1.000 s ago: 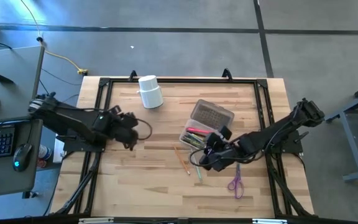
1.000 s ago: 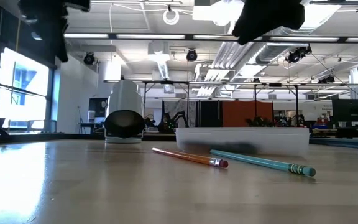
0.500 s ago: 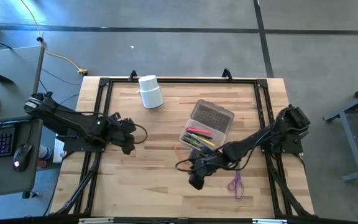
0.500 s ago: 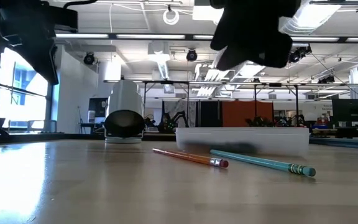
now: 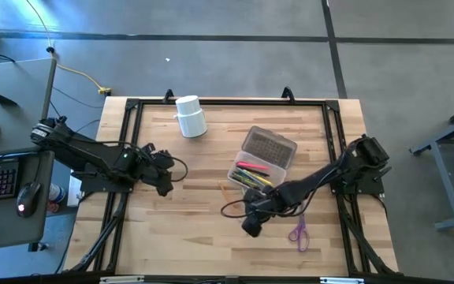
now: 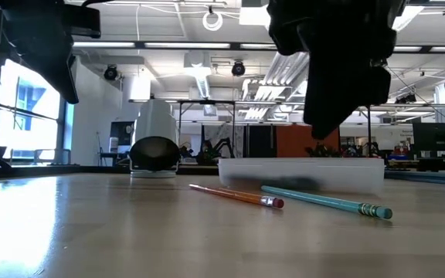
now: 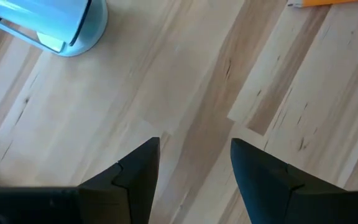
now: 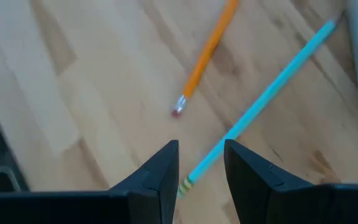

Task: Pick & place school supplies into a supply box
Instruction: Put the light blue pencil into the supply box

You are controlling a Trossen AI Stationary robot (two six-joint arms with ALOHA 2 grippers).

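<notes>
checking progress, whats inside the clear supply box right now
In the high view the supply box holds a few pens, pink and yellow ones showing. Its far half is a dark textured panel; anything beneath that is hidden.

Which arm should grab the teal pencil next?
The right. Its pincer hangs open just above the teal pencil, with the orange pencil close beside and the supply box near. The left pincer waits over bare wood far across the table.
</notes>
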